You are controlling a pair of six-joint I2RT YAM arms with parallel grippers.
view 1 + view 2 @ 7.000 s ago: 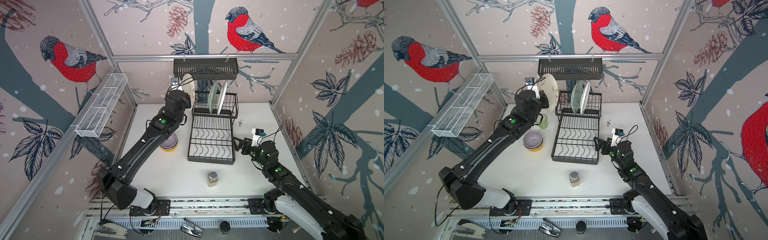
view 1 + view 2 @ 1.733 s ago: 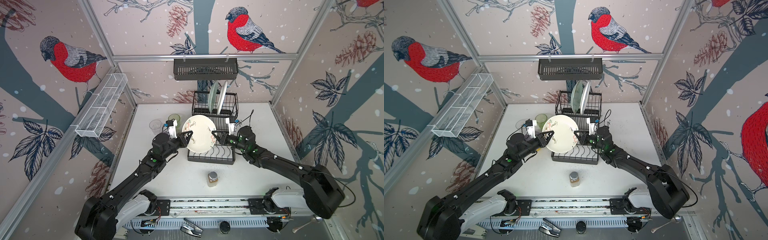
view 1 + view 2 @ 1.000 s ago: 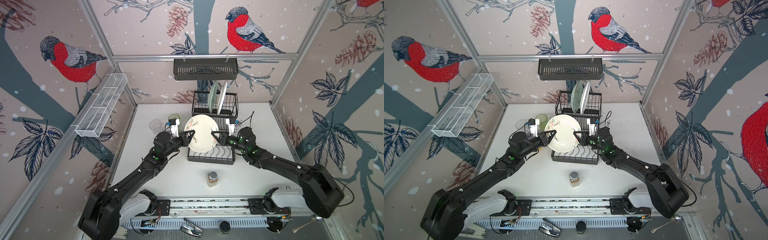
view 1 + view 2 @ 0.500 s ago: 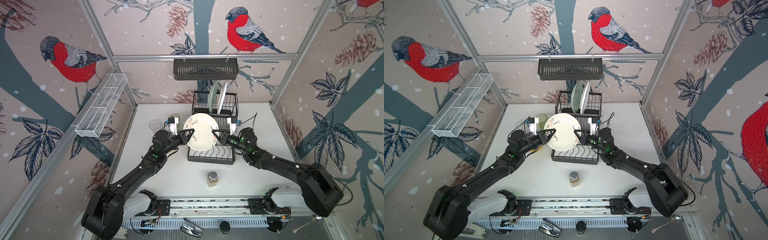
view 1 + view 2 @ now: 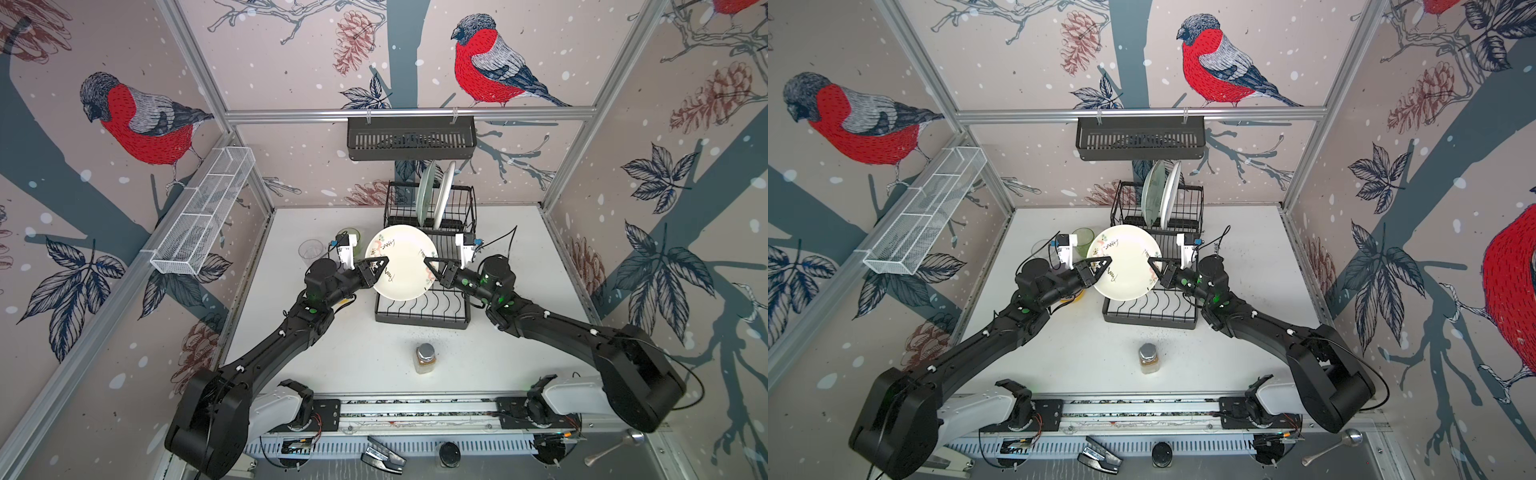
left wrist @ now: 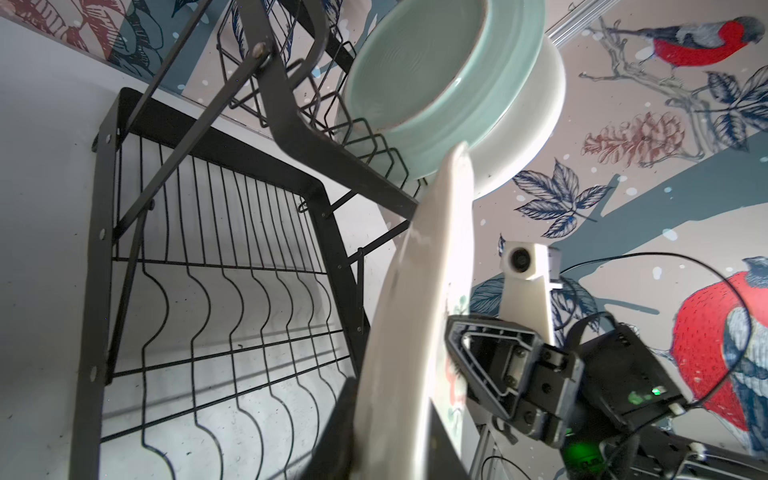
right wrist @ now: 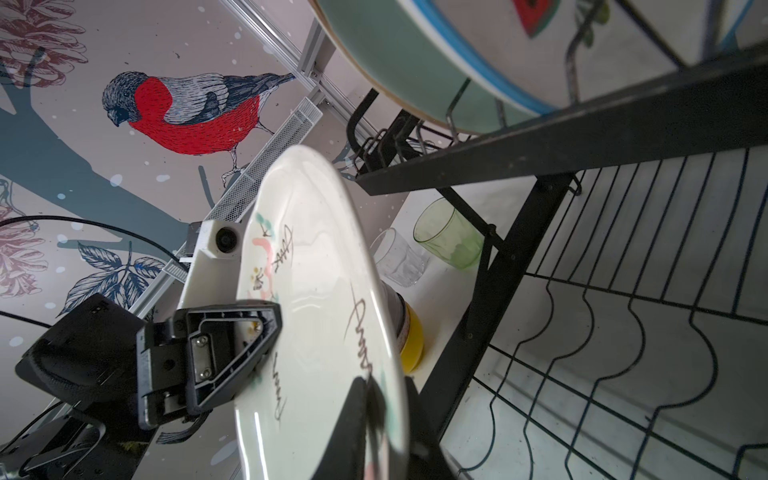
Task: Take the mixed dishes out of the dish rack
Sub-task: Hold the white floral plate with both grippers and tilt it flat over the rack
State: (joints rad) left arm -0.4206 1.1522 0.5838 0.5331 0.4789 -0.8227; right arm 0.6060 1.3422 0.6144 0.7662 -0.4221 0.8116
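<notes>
A white plate with sketchy pink and green marks (image 5: pixel 401 262) (image 5: pixel 1125 262) hangs tilted over the lower tier of the black dish rack (image 5: pixel 419 311) (image 5: pixel 1148 316). My right gripper (image 5: pixel 430 268) (image 7: pixel 386 415) is shut on its right rim. My left gripper (image 5: pixel 380 266) (image 6: pixel 392 436) straddles the opposite rim, and I cannot tell whether it still presses. A pale green plate (image 5: pixel 426 195) and a watermelon plate (image 5: pixel 444 195) stand in the raised tier. A green tumbler (image 5: pixel 1082 239), a clear tumbler (image 5: pixel 311 250) and a yellow bowl (image 7: pixel 411 340) sit on the table left of the rack.
A small silver-capped jar of brown powder (image 5: pixel 424 357) stands in front of the rack. A long black slotted basket (image 5: pixel 411 139) hangs on the back rail. A white mesh tray (image 5: pixel 203 216) hangs on the left wall. The cage walls close in the left, back and right sides.
The plate came off the raised tier in my left gripper and now hangs between both grippers. My right gripper has closed on its rim. The plate rose slightly in the last second.
</notes>
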